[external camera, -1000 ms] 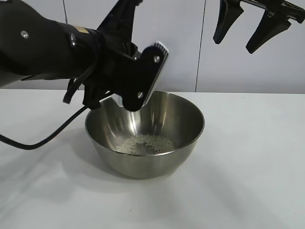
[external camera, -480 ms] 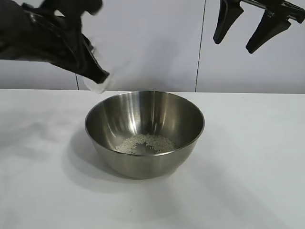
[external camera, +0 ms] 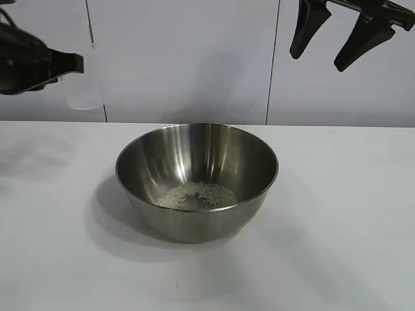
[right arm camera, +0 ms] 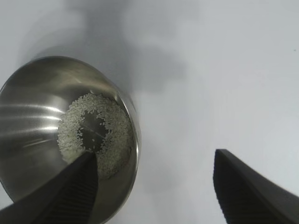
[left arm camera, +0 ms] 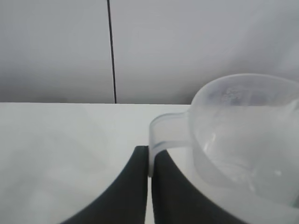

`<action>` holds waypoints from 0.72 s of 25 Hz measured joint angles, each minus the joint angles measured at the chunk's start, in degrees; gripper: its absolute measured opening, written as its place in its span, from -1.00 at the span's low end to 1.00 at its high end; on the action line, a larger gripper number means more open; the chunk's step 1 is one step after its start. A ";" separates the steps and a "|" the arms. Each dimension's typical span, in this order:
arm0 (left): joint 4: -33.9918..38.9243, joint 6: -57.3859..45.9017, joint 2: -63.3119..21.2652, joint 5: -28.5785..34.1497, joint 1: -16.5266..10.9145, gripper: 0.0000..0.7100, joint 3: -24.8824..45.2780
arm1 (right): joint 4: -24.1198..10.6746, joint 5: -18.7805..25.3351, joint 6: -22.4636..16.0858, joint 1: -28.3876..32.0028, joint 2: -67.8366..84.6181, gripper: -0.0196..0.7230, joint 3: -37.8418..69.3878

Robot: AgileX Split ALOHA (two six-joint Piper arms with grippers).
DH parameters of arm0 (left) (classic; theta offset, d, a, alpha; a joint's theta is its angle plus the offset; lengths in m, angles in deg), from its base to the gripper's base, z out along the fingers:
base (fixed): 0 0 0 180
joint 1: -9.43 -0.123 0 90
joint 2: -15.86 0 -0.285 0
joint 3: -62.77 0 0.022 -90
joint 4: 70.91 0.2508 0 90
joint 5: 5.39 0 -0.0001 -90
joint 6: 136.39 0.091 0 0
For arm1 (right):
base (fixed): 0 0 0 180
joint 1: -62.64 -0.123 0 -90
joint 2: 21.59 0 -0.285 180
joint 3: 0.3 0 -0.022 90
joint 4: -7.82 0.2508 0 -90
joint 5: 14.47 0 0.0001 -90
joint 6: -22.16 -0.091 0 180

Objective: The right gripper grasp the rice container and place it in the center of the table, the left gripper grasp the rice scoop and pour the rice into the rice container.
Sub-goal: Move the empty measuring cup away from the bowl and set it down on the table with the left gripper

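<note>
The rice container (external camera: 194, 228), a shiny steel bowl, stands in the middle of the white table (external camera: 350, 214). A thin pale patch of rice (external camera: 198, 193) lies on its bottom. High at the far left, well clear of the bowl, my left gripper (external camera: 76, 63) is shut on the handle of the rice scoop (external camera: 87, 91). The left wrist view shows the translucent rice scoop (left arm camera: 243, 135) held upright and looking empty, its handle pinched in the left gripper (left arm camera: 148, 154). My right gripper (external camera: 318, 60) hangs open high at the upper right, holding nothing. In its wrist view, the right gripper (right arm camera: 155, 156) looks down past the rice container (right arm camera: 28, 121) and the rice (right arm camera: 93, 135).
A pale panelled wall (external camera: 194, 58) with dark vertical seams stands behind the table. White tabletop stretches to both sides of the bowl and in front of it.
My left arm has swung away from above the bowl, leftward, carrying the scoop. The bowl, the rice and the right gripper have not moved.
</note>
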 joint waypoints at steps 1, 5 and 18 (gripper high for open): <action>2.44 -2.80 0.39 -4.55 -0.98 -0.98 2.11 | 0.00 -0.10 0.00 0.00 0.00 0.36 0.00; 7.71 -7.44 5.01 -19.67 -3.74 -0.98 10.01 | 0.00 -0.11 0.00 0.00 0.00 0.36 0.00; 10.81 -1.40 23.43 -29.70 -4.30 -0.98 13.15 | 0.00 -0.15 0.17 0.00 0.00 0.36 0.00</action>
